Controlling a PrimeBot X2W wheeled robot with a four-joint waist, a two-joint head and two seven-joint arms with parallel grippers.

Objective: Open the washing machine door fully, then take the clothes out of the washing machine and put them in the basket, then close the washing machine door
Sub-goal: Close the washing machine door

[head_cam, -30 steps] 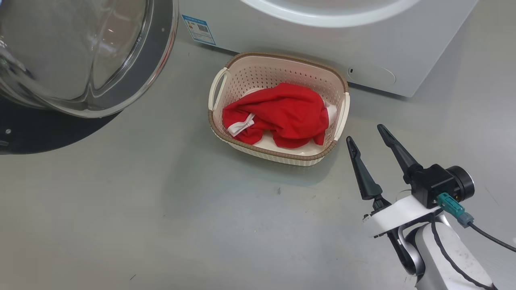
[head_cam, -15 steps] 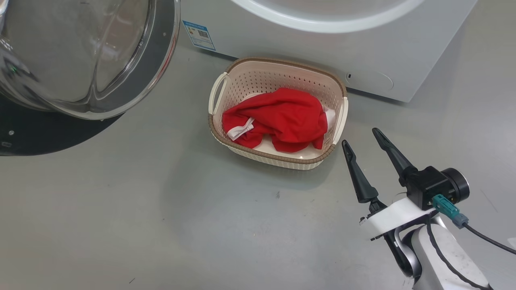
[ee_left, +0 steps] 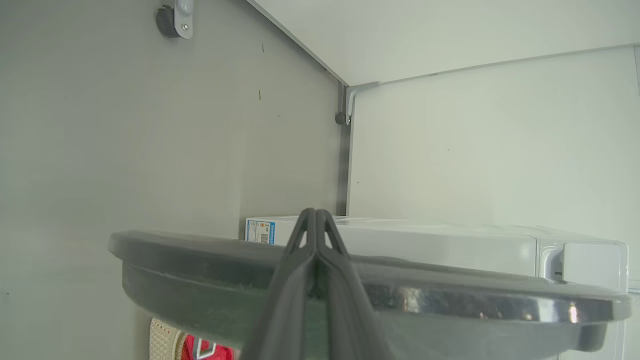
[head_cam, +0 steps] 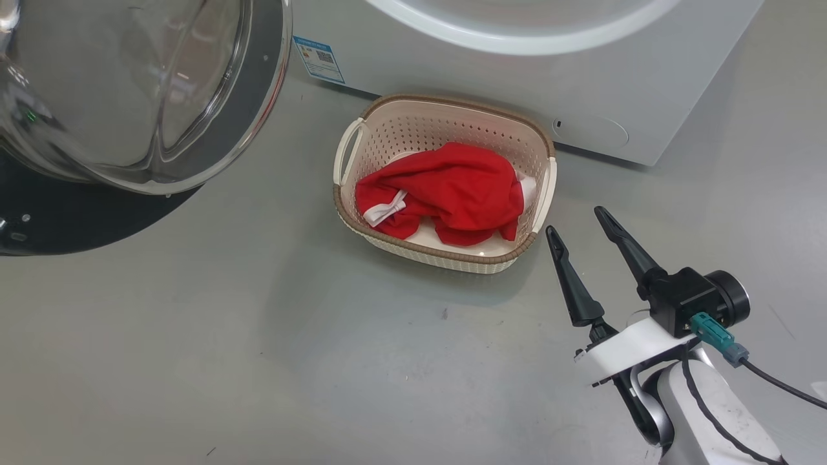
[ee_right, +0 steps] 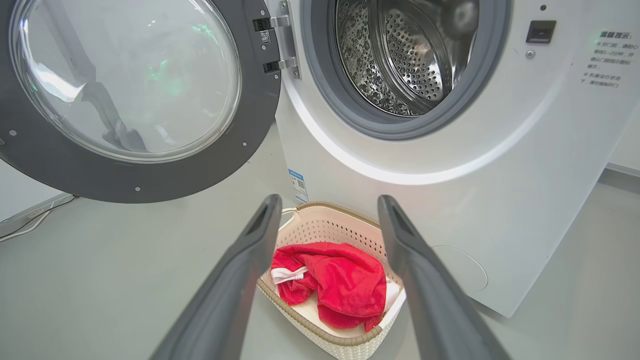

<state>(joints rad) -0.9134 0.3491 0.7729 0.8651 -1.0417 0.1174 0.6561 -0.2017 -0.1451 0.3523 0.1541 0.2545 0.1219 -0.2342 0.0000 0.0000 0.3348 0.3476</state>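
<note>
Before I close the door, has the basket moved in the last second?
No. The basket sits lower in the head view, but so does the washing machine behind it; the camera moved, not the basket.

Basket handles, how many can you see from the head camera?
2. The left handle is on the basket end facing the open washing machine door; the right handle is on the end nearest the right gripper. None looks hidden.

One washing machine [ee_right: 500, 200]; one washing machine door [ee_right: 150, 176]; one basket [head_cam: 446, 123] with two side handles [head_cam: 347, 150]; one heap of red clothes [head_cam: 452, 187], number of garments unclear; one blue label [head_cam: 318, 59]; two grippers, the left gripper [ee_left: 316, 214] and the right gripper [head_cam: 575, 221].
</note>
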